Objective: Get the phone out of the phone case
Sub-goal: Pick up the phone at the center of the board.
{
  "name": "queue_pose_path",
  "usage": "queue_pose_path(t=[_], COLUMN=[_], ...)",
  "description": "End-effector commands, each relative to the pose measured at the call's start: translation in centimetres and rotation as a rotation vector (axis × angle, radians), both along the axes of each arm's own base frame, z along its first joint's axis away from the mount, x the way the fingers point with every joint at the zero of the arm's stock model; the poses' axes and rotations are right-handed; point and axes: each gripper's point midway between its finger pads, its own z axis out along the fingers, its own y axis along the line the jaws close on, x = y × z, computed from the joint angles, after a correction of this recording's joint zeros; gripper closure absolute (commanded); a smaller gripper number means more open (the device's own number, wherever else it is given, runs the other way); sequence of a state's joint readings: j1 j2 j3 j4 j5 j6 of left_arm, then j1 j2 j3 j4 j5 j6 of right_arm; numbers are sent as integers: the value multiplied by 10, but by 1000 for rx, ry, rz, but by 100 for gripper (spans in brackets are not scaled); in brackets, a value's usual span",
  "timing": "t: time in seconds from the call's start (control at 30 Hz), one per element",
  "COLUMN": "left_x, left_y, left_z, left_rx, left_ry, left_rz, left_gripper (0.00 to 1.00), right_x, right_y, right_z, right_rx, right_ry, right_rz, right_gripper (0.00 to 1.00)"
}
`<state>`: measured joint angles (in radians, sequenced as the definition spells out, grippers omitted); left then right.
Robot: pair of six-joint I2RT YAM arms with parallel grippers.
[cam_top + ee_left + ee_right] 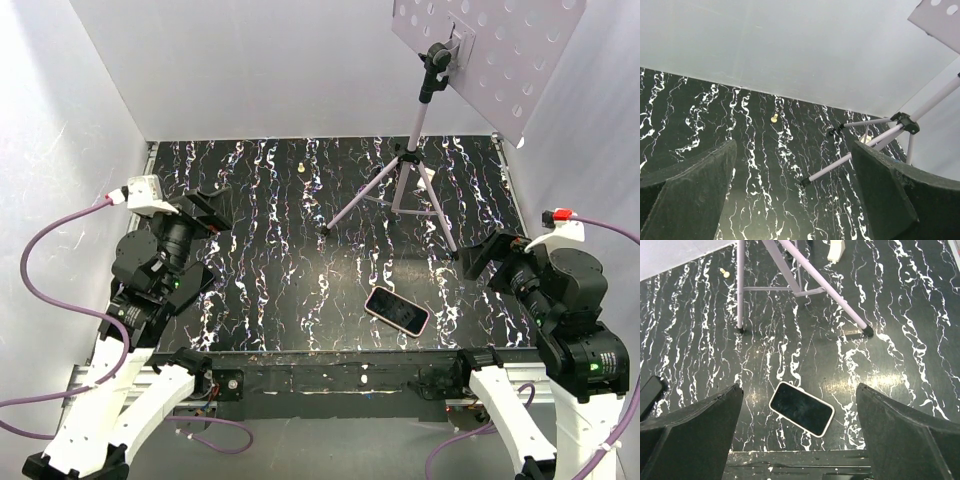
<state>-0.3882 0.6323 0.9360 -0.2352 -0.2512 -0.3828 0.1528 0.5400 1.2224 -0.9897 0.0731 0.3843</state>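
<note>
The phone [397, 310] lies flat and screen up in its pale pink case near the front edge of the black marbled table [300, 250], right of centre. It also shows in the right wrist view [801, 408]. My right gripper [799, 432] is open and empty, held above and right of the phone [480, 255]. My left gripper [205, 207] is open and empty at the far left of the table, well away from the phone; in its wrist view [792, 192] the table and the foot of a tripod leg show between the fingers.
A lilac tripod [400, 185] stands at the back right, holding a perforated board [490, 50] overhead; its legs reach toward the middle [741, 290]. A small cream peg [301, 168] sits near the back wall. White walls enclose three sides.
</note>
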Motion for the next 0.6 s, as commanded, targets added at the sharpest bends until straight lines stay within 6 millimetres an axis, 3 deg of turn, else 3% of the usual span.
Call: queue_pose_path(t=[0.0, 0.17, 0.3, 0.4, 0.57], left_x=[0, 0, 2, 6, 8], left_y=[-4, -22, -33, -50, -80], left_z=[-3, -28, -52, -71, -103], left_rx=[-3, -120, -177, -166, -164], left_ry=[34, 125, 162, 234, 365], left_rz=[-24, -92, -138, -205, -341], left_gripper=[0, 0, 1, 0, 1], right_x=[2, 8, 7, 6, 11], right_y=[-8, 9, 44, 75, 101], right_z=[-18, -40, -65, -95, -135], right_rx=[-22, -15, 44, 161, 184], right_ry=[67, 182, 260, 384, 443], right_rz=[-46, 44, 242, 381, 435], right_gripper=[0, 0, 0, 0, 0])
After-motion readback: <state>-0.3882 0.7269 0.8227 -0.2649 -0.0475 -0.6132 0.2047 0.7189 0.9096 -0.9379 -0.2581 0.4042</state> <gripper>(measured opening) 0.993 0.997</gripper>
